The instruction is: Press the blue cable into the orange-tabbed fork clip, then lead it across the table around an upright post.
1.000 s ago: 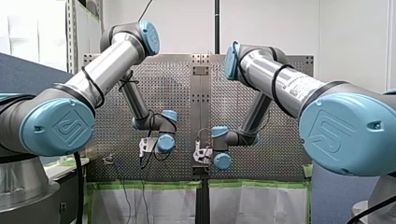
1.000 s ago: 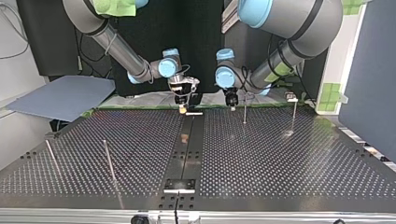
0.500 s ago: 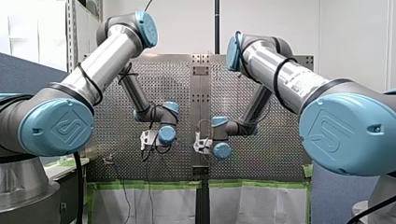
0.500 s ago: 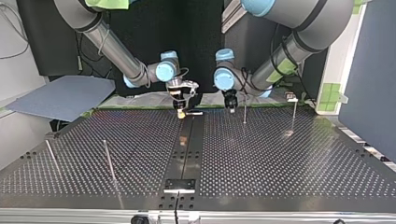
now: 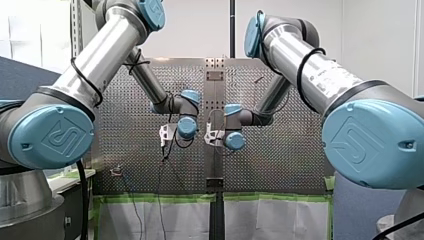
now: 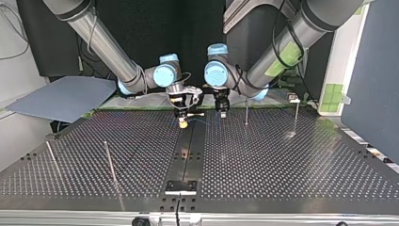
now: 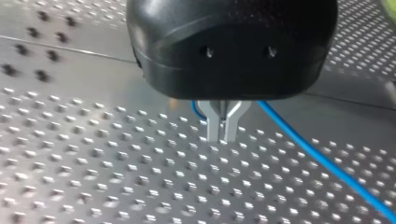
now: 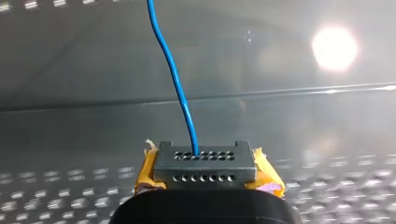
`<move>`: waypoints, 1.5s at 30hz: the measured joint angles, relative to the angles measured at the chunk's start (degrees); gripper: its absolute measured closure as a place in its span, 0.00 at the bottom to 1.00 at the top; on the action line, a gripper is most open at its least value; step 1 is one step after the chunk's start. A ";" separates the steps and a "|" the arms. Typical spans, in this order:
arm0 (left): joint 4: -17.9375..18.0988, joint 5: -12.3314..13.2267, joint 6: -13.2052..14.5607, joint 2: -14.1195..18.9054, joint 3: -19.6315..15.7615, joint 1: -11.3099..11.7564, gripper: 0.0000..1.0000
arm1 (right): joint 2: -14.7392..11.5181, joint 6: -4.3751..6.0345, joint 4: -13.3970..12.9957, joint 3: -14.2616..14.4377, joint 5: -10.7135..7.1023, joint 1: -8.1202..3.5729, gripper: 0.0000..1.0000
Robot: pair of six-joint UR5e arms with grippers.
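Early in the job, by the look of it: bringing the thin blue cable [image 7: 322,159] over for the clip, not yet pressing it in. No telling the orange-tabbed fork clip apart with any certainty in these views.

Strung just above the perforated metal desk [image 6: 282,160], near the middle of its edge on the arms' side, between the two pincers. Plugged at one end into a grey block with rows of holes, clamped fast between the yellow pads of my right arm's pincer [image 8: 204,159]. Closed tip to tip at my left arm's black pincer [image 7: 222,135], apparently nipping the cable up at the root of the metal fingers. Long axis running roughly along that desk edge, then trailing off across the holes.

Next, probably: find the clip, line the cable up over its slot, push down. Then lead it off round an upright metal post [image 6: 246,111].
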 joint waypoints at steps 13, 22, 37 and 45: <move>-1.84 -2.72 -0.73 6.67 -0.03 -0.43 1.00 | -7.81 0.05 2.96 0.06 1.82 0.53 1.00; -1.25 -2.69 -1.27 10.48 -0.02 -0.18 1.00 | -13.09 0.12 4.91 0.07 2.79 0.71 1.00; -1.41 -1.41 -1.40 15.31 1.97 0.40 1.00 | -18.09 0.19 6.77 0.07 2.91 0.83 1.00; -4.02 -1.53 -0.82 17.13 4.76 0.27 1.00 | -19.43 0.12 7.09 0.06 2.91 0.50 1.00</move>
